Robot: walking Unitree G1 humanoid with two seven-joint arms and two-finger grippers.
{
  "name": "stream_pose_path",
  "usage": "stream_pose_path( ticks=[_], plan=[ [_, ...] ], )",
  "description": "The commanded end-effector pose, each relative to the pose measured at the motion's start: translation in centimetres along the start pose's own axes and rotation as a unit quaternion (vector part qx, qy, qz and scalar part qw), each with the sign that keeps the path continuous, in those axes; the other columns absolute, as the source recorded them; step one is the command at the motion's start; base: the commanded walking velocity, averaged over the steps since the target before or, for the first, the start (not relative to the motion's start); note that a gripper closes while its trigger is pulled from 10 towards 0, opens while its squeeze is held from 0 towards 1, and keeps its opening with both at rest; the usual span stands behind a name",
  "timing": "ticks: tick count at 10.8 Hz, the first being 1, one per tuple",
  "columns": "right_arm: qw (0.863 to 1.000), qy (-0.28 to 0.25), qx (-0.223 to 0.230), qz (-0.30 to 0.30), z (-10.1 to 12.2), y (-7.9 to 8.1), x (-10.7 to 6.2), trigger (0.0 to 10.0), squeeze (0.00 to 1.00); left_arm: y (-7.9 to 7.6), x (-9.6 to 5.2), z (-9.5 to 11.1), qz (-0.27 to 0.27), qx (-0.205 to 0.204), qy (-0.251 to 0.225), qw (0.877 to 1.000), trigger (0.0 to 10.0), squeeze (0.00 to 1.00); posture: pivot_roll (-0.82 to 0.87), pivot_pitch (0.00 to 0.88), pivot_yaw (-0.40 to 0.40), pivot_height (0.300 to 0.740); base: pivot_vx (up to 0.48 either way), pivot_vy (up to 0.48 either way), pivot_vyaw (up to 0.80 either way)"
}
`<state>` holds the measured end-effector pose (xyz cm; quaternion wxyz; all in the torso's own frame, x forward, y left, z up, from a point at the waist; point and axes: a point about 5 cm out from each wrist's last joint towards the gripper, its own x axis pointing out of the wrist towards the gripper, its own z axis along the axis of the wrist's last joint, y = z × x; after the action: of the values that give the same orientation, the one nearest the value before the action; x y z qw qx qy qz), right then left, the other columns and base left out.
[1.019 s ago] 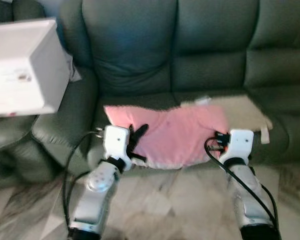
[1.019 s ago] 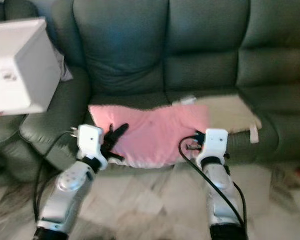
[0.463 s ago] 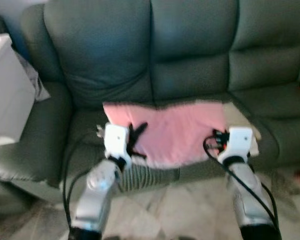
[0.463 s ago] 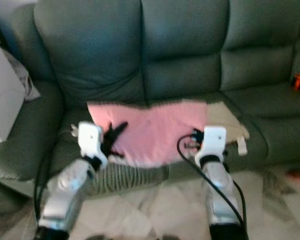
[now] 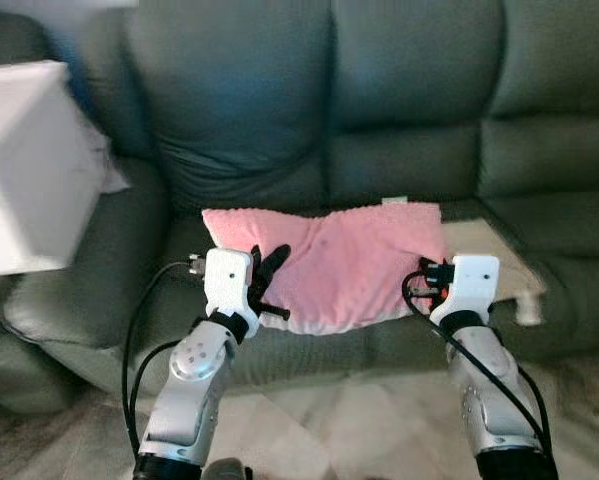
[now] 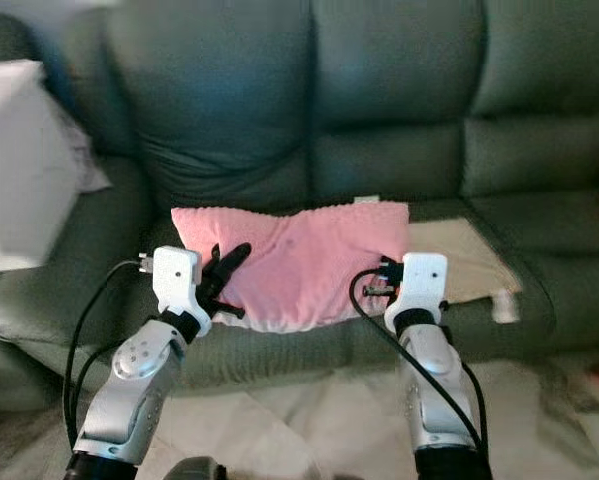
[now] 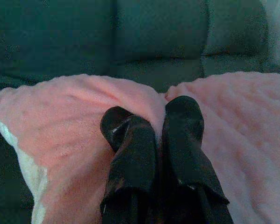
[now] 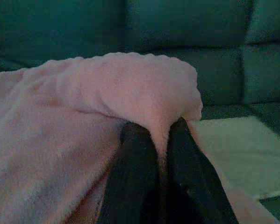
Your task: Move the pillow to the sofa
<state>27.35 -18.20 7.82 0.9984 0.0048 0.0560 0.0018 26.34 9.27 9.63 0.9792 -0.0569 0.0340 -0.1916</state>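
Note:
A pink fluffy pillow [image 5: 339, 265] hangs between my two grippers, in front of the dark green sofa [image 5: 399, 120] and just over its seat edge. My left gripper [image 5: 270, 262] is shut on the pillow's left side; in the left wrist view the black fingers [image 7: 135, 154] pinch a fold of pink fabric [image 7: 65, 121]. At the pillow's right edge my right gripper [image 5: 434, 275] is shut on it too; its fingers [image 8: 182, 158] clamp the pink cover [image 8: 83, 102] in the right wrist view.
A beige cloth [image 5: 494, 250] lies on the seat to the right of the pillow. A white box [image 5: 24, 170] stands at the left by the sofa's armrest [image 5: 89, 280]. Marble floor [image 5: 329, 420] lies below my arms.
The camera has swung back to the left, so the white box is larger in view. Both grippers still hold the pillow, which looks slightly higher over the seat.

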Motion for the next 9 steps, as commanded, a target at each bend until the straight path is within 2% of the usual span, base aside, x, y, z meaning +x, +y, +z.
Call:
stream_pose_path(
  ticks=[1,3,4,6,9],
  plan=[
    [1.0,-0.017,0.005,0.012,0.83,0.68,0.35,10.0,0.0,0.18,0.09,0.32,-0.003,0.005,-0.004,1.0,10.0,0.0,-0.05,0.0,-0.001,0.74,0.0,0.48,0.0],
    [1.0,-0.017,0.005,0.012,0.86,0.57,0.36,10.0,0.0,0.23,0.09,0.59,0.002,0.01,-0.013,1.0,10.0,0.0,-0.05,0.0,-0.003,0.74,0.0,0.48,0.0],
    [1.0,-0.016,0.005,0.013,0.79,0.64,0.31,10.0,0.0,0.09,0.09,1.03,0.001,0.02,-0.025,0.999,10.0,0.0,-0.05,0.0,-0.006,0.74,0.0,0.0,0.0],
    [1.0,-0.015,-0.001,0.016,0.72,0.76,0.31,10.0,0.0,0.31,0.08,0.63,0.012,0.024,-0.015,1.0,10.0,0.0,-0.05,0.0,-0.006,0.74,0.0,0.0,0.0],
    [1.0,-0.013,-0.005,0.017,0.48,0.86,0.0,10.0,0.0,1.05,0.0,0.9,0.041,0.04,-0.024,0.998,10.0,0.0,-0.05,0.0,-0.008,0.74,0.0,0.0,0.8]
  ],
)
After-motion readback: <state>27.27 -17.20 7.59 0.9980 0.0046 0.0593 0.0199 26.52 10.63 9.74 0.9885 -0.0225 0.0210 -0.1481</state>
